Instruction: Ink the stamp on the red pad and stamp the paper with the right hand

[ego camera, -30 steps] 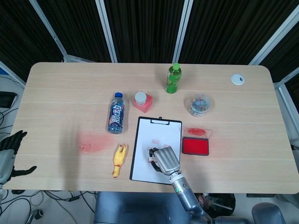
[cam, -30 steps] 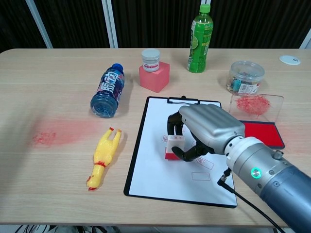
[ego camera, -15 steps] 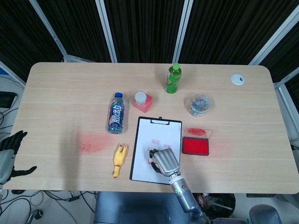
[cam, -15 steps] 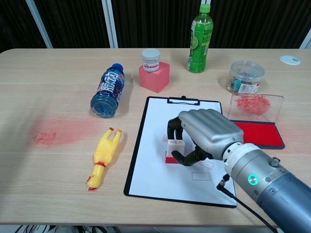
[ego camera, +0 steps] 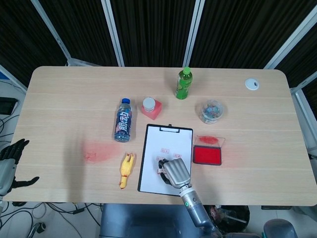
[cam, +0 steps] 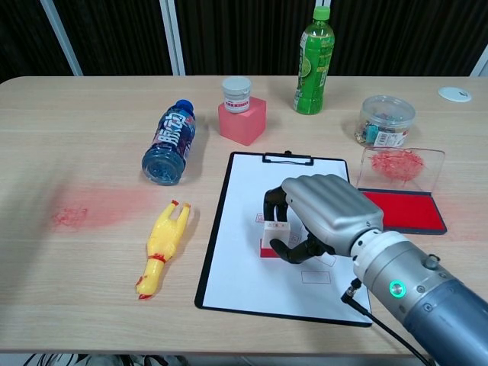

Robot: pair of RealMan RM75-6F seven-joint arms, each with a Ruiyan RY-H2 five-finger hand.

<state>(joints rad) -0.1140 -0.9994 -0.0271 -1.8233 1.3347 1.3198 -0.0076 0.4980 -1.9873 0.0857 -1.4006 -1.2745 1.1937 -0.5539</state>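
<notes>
Right hand (cam: pixel 324 213) grips the stamp (cam: pixel 272 236), fingers curled around its white body; red base sits on the paper (cam: pixel 244 259), mostly visible below the white body in chest view. In head view the right hand (ego camera: pixel 176 172) hides nearly all of the stamp, only a sliver at its left edge shows. Paper lies on a black clipboard (cam: pixel 211 252), clip at the far end. Faint red stamp marks on the paper, one partly under the hand, text unreadable. Red ink pad (cam: pixel 408 211) open just right of the clipboard, its clear smeared lid (cam: pixel 400 166) tilted up behind it.

Left hand (ego camera: pixel 9 161) at the frame's lower left edge, off the table, cut off; fingers look spread, holding nothing; not seen in chest view.

Elsewhere: blue bottle (cam: pixel 168 142) on its side, yellow rubber chicken (cam: pixel 162 248), pink block (cam: pixel 242 120) with a white jar (cam: pixel 236 94) on top, green bottle (cam: pixel 313 62) upright, clear tub (cam: pixel 386 120) of small items, contents too small to tell. Red smear (cam: pixel 84 210) on the table at left.
</notes>
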